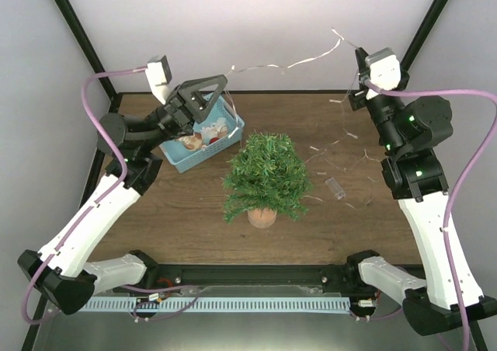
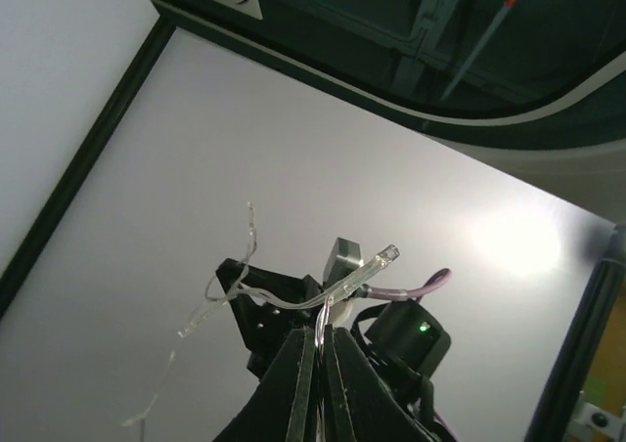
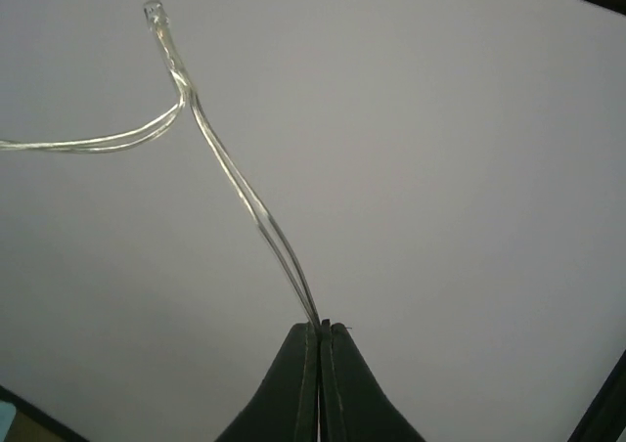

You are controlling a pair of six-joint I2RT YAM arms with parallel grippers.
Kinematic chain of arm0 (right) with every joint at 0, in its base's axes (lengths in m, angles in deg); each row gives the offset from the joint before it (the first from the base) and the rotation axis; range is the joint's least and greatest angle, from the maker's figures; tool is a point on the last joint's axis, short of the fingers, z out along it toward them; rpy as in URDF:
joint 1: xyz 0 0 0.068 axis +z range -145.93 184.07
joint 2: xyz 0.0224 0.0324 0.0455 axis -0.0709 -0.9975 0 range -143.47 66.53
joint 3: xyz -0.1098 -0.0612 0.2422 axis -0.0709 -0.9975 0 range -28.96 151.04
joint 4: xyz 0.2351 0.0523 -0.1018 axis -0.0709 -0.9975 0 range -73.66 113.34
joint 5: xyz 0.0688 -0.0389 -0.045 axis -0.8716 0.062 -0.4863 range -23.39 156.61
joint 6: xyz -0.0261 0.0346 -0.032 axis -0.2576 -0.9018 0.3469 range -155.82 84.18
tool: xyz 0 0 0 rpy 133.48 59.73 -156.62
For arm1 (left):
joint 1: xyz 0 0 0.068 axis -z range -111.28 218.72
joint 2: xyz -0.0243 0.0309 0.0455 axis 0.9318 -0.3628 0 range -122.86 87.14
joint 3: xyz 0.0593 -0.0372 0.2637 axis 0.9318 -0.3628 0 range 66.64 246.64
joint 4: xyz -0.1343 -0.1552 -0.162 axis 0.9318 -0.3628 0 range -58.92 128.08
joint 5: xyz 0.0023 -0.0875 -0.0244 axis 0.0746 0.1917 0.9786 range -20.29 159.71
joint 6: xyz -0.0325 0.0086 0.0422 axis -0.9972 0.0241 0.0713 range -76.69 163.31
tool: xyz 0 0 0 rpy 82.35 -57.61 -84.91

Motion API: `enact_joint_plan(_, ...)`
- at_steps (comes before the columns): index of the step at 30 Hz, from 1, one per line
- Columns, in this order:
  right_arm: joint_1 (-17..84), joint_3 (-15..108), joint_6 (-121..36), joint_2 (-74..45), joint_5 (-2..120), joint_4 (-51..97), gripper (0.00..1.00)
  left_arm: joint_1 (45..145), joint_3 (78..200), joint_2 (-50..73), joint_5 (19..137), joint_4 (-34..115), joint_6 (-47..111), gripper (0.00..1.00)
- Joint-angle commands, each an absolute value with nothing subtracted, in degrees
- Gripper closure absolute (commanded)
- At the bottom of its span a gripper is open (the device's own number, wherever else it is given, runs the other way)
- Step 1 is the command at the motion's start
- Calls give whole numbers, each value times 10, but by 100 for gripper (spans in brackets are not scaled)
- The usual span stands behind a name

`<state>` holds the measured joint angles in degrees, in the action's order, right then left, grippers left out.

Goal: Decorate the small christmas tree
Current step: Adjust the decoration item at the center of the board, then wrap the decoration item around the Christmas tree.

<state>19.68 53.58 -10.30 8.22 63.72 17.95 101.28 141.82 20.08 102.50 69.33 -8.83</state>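
The left claw (image 2: 318,336) is pinched tight on a clear light wire (image 2: 284,302), which branches upward to a small bulb (image 2: 387,254). Behind it is the other arm (image 2: 406,354), with a green lamp (image 2: 423,328) glowing, against a white wall (image 2: 293,139).

Open tabletop (image 1: 178,211) around tree (image 1: 266,176); basket (image 1: 196,162) left, wire (image 1: 311,58) apparently overhead.

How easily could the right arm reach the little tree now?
Probably yes: the small christmas tree stands in the open with nothing between. But the right gripper is shut on the light string, which the left gripper also holds.
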Motion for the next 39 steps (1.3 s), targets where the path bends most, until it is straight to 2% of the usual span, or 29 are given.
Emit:
enact_joint_plan(1, 198, 514, -84, 88, 636, 155, 99, 1012, 1376, 236, 1029, 778, -165, 96)
enact_joint_plan(10, 199, 511, -79, 100, 617, 166, 99, 1012, 1343, 237, 1042, 925, -327, 96)
enact_joint_plan(17, 199, 499, -74, 110, 600, 166, 99, 1023, 1283, 232, 998, 1008, -405, 96)
enact_joint_plan(22, 199, 489, -64, 105, 616, 169, 99, 1025, 1251, 212, 991, 990, -361, 96)
enact_joint_plan(28, 198, 490, -62, 101, 745, 129, 99, 1025, 1206, 203, 959, 956, -294, 96)
enact_joint_plan(39, 198, 478, -111, 162, 808, 50, 99, 1025, 1228, 179, 997, 893, -228, 96)
